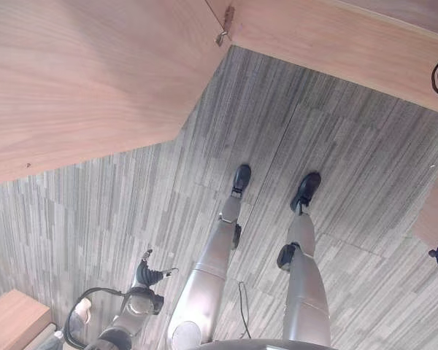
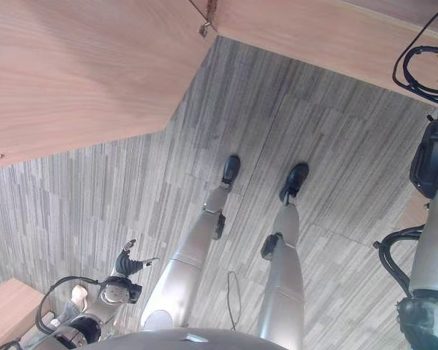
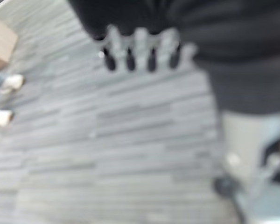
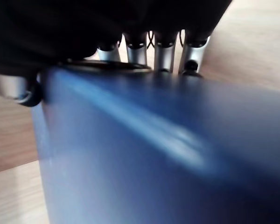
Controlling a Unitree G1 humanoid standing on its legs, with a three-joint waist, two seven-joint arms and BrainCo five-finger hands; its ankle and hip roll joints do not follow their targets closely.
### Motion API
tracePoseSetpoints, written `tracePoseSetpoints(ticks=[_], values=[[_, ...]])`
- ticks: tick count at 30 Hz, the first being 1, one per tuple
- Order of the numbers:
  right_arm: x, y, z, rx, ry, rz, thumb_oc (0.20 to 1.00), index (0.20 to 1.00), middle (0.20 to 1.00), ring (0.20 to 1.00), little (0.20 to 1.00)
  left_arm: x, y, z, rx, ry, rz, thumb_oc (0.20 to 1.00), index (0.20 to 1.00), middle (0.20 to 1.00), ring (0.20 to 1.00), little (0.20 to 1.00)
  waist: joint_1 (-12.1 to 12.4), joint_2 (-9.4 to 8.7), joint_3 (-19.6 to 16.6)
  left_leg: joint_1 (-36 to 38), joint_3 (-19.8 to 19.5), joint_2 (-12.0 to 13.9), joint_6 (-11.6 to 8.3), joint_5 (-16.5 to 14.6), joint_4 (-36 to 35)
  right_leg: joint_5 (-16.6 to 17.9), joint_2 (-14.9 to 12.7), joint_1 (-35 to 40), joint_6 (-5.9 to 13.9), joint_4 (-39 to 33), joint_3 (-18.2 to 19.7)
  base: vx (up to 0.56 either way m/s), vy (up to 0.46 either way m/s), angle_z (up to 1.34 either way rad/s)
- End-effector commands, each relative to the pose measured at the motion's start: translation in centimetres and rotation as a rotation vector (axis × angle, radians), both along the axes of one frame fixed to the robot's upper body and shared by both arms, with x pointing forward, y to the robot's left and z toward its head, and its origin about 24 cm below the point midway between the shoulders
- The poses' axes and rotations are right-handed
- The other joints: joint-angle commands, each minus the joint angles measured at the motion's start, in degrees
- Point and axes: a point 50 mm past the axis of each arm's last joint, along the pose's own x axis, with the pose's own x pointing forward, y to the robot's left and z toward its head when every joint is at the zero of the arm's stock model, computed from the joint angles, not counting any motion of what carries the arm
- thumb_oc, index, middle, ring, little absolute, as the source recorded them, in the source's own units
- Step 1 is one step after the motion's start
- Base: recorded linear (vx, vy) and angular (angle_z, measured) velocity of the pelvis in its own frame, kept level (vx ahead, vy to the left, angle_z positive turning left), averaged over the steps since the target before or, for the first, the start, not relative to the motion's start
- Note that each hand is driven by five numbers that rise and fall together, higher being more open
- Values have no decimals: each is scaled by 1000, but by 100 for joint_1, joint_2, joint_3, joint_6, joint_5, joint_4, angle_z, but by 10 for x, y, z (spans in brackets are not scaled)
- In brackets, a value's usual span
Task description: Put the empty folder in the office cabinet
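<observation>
A blue folder (image 4: 154, 154) takes up most of the right wrist view. My right hand (image 4: 165, 56) is shut on it, fingers hooked over its upper edge and the thumb pressed against one side. Light wood lies behind the folder. In the eye views, a broad wooden cabinet panel (image 1: 80, 80) spans the upper left, with a small metal fitting (image 1: 223, 33) at its corner. My left hand (image 1: 147, 275) hangs low at my left side over the carpet, open and holding nothing; its fingers (image 3: 140, 49) point down at the floor.
Grey striped carpet (image 1: 336, 146) covers the floor in front of me. A second wooden panel (image 1: 350, 51) runs along the upper right. A low wooden block (image 1: 11, 317) sits at the lower left, and another wooden surface (image 1: 434, 204) shows at the right edge.
</observation>
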Motion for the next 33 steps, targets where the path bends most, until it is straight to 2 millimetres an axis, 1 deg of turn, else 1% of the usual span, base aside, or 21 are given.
tracePoseSetpoints(ticks=[1,2,3,6,8,11,16,17,18,23,33], values=[[0,25,26,-154,-81,-32,200,200,200,200,200,10,16,2,65,26,61,1000,1000,1000,1000,1000,133,-60,-587,909,-398,34,-506,544,-2119,-1018,-304,728,784,-10,-315,6,66,2],[4,30,23,-117,-86,-6,200,200,200,200,200,12,22,1,85,48,61,1000,1000,1000,1000,1000,77,-53,-598,895,-393,31,-509,536,-2119,-1005,-308,704,785,-10,-285,6,46,1],[4,31,23,-117,-86,-6,200,200,200,200,200,12,22,2,85,48,61,1000,1000,1000,1000,1000,76,-57,-599,891,-392,30,-508,537,-2119,-1004,-309,700,786,-10,-284,9,53,1],[-2,21,24,-102,-78,-35,200,200,200,200,200,-1,23,-5,102,82,60,1000,1000,1000,1000,1000,104,-76,-627,832,-395,28,-512,540,-2119,-1002,-354,675,814,-10,-320,0,0,0],[-2,21,24,-102,-77,-35,200,200,200,200,200,-1,23,-5,103,82,60,1000,1000,1000,1000,1000,105,-75,-631,828,-398,26,-512,541,-2119,-1002,-355,672,815,-10,-323,0,-3,2],[-5,14,24,-105,-69,-42,200,200,200,200,200,-1,28,-5,119,89,58,1000,1000,1000,1000,1000,122,-91,-632,801,-396,17,-529,543,-2119,-1006,-380,660,832,-10,-339,3,-6,6],[-7,9,23,-108,-61,-48,200,200,200,200,200,2,26,-3,123,81,42,1000,1000,1000,1000,1000,144,-100,-623,787,-423,-7,-537,543,-2119,-1021,-398,670,845,-10,-366,1,-1,1],[-7,8,23,-111,-61,-45,878,878,878,878,878,2,25,-3,122,81,39,1000,1000,1000,1000,1000,142,-102,-622,782,-426,-10,-539,548,-2119,-1020,-400,669,847,-10,-375,0,0,0],[-7,7,22,-124,-52,-43,1000,1000,1000,1000,1000,3,26,-3,124,78,36,1000,1000,1000,1000,1000,143,-107,-620,782,-430,-10,-544,549,-2119,-1019,-408,671,851,-10,-385,0,0,0],[-8,3,21,-140,-42,-47,1000,1000,1000,1000,1000,6,27,-1,125,70,33,1000,1000,1000,1000,1000,143,-117,-618,801,-421,-16,-540,549,-2119,-1016,-413,687,852,-10,-396,0,0,0],[-11,-7,16,-153,-7,-55,1000,1000,1000,1000,1000,0,30,-3,127,96,35,1000,1000,1000,1000,1000,133,-141,-624,833,-425,-17,-532,543,-2119,-1033,-407,720,842,-10,-388,0,0,0]])
